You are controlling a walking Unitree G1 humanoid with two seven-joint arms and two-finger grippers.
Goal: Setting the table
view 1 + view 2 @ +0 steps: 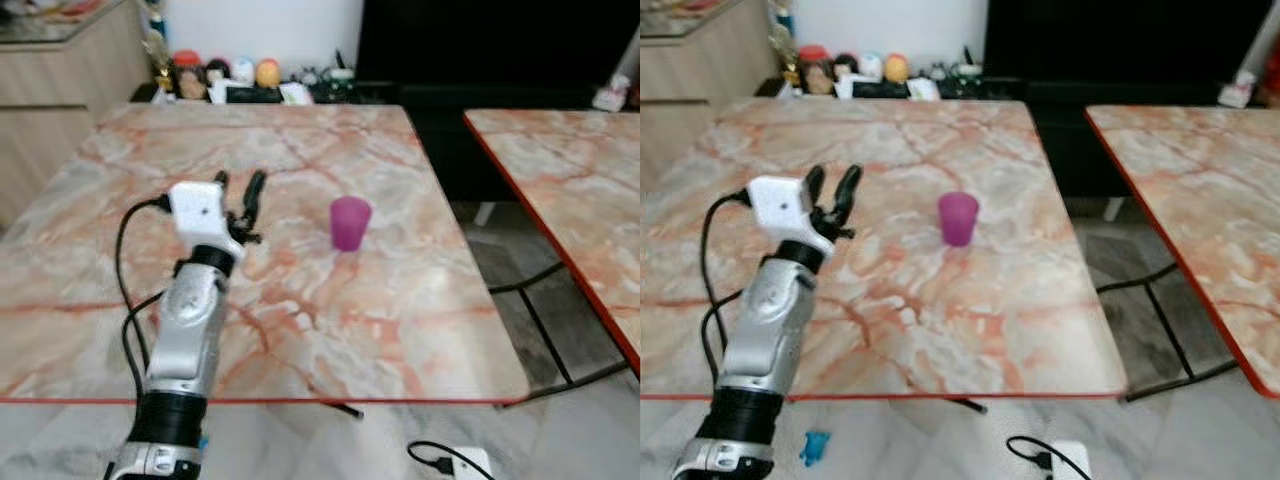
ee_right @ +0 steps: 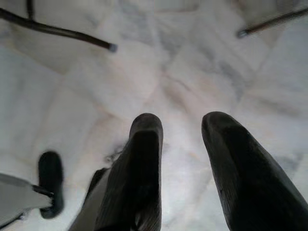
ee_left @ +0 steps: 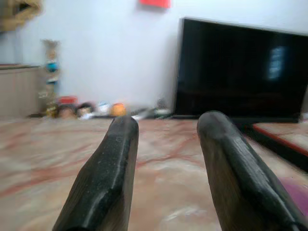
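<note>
2 marble tables (image 1: 300, 330), white wall (image 3: 110, 53), black TV (image 3: 240, 67), marble floor (image 2: 183, 72).

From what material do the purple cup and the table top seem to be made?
The purple cup looks like plastic: one even, opaque magenta colour, matte, with no glassy shine. The table top looks like marble or a marble-print laminate: cream with orange-red veins, smooth and slightly glossy, with a thin red edge. The pictures cannot settle which. The left gripper hovers open beside the cup.

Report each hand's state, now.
Left hand: open, empty, over the table, beside the purple cup.
Right hand: open, empty, over the floor.
</note>
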